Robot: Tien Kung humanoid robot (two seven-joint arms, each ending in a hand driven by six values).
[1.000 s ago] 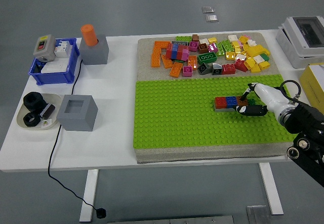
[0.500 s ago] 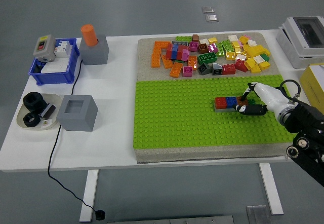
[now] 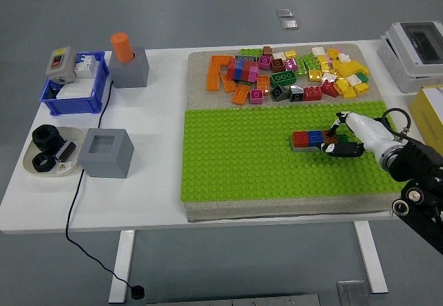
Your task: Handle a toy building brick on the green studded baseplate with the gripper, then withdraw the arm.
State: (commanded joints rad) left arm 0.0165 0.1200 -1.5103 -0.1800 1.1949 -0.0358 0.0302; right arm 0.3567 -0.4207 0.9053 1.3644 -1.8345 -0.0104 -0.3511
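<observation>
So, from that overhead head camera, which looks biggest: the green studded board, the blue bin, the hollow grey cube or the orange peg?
1. Green baseplate, by far.
2. Blue bin and hollow grey cube: these look about alike; the cube sits nearer the camera, so I won't rank them.
3. Orange peg, smallest.

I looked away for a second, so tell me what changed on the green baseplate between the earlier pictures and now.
Almost nothing visibly changed. The right robot hand is at the right end of the short row of bricks on the green baseplate, fingers at the brown end brick, as before. The row has not shifted, and the loose brick pile behind is unchanged. Whether the fingers grip the brick cannot be told.
</observation>
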